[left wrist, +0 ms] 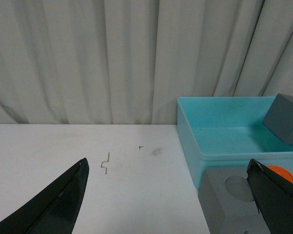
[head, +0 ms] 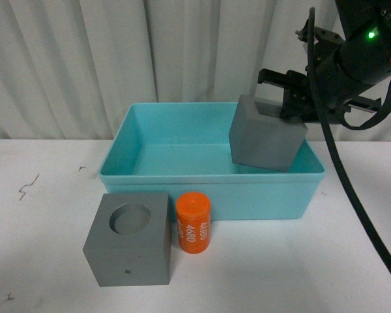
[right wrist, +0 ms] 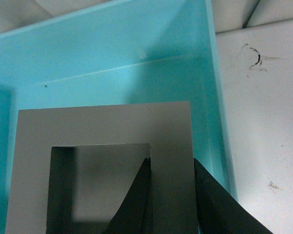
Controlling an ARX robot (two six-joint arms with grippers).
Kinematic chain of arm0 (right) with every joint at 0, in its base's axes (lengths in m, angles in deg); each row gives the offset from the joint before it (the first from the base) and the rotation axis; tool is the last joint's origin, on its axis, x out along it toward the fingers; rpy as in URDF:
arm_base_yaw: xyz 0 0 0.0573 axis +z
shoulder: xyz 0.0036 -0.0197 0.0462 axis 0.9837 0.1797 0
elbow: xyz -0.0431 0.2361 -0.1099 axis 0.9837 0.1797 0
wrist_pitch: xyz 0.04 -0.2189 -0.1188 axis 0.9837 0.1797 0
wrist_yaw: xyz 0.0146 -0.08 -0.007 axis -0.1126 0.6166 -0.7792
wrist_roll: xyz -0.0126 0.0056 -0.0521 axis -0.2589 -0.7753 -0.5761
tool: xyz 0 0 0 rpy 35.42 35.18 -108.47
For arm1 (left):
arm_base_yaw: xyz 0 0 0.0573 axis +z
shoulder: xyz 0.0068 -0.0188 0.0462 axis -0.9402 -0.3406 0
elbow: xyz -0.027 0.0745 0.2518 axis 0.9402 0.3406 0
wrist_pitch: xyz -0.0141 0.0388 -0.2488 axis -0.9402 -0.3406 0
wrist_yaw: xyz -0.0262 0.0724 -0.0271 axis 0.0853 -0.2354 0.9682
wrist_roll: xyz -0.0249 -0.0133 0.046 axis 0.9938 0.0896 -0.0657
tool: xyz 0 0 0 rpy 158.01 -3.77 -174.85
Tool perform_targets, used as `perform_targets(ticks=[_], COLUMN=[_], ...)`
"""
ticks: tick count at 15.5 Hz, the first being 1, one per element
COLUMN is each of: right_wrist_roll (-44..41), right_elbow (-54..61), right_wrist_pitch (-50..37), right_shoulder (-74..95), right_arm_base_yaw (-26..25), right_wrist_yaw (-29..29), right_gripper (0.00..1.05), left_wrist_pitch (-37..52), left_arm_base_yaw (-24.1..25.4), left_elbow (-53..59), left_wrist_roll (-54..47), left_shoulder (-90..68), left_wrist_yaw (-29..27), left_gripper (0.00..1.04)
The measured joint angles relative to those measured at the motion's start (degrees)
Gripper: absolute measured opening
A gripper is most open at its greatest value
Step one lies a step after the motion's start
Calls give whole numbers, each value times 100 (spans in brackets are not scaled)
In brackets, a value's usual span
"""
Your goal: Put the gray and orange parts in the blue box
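Observation:
My right gripper (head: 288, 107) is shut on one wall of the gray cube with the square recess (head: 266, 134), holding it tilted over the right end of the blue box (head: 212, 188). One finger sits inside the recess, the other outside the wall (right wrist: 171, 161). In front of the box on the white table stand the gray cube with the round recess (head: 129, 238) and the orange cylinder (head: 193, 222) with white numbers, side by side. My left gripper (left wrist: 168, 168) is open over the table, left of the round-recess cube (left wrist: 234, 202), holding nothing.
A white curtain (head: 117, 59) hangs behind the table. Small dark marks (head: 27, 186) dot the white tabletop left of the box. The box's floor (right wrist: 112, 83) shows bare beneath the held cube.

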Motion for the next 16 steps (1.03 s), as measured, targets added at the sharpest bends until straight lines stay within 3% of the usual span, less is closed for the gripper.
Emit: perform_targets(ticks=[1,2,8,9,12,13,14,16], right_wrist_roll=[0,-17,96,133,146,-90,-719,-1510], right_elbow=[0,0,501,734,1808,2420,3309,4728], right_wrist_pitch=[52,66,-509,-754,-1698,-2597,-3790,-5125], right_shoulder=[50,79,-463,-813,-2402,-2988,-3641,-4553], right_arm_base_yaw=[17,22,-146,-227,-407,-369,-352,-520], right_wrist_yaw=[81,133,160,114,-138,79,809,1106], right_gripper=[18,27,94,100,98,94,81,57], left_wrist_pitch=[0,0,0,0,0,0,0,0], left_arm_base_yaw=[0,0,0,0,0,0,0,0], left_elbow=[0,0,0,0,0,0,0,0], left_wrist_roll=[-2,-2,0,0,-2,0,0,0], left_shoulder=[0,0,0,0,0,0,0,0], left_wrist_yaw=[0,2,2,0,2,2,0,0], left_gripper=[98,98,98,98,98,98,98,98])
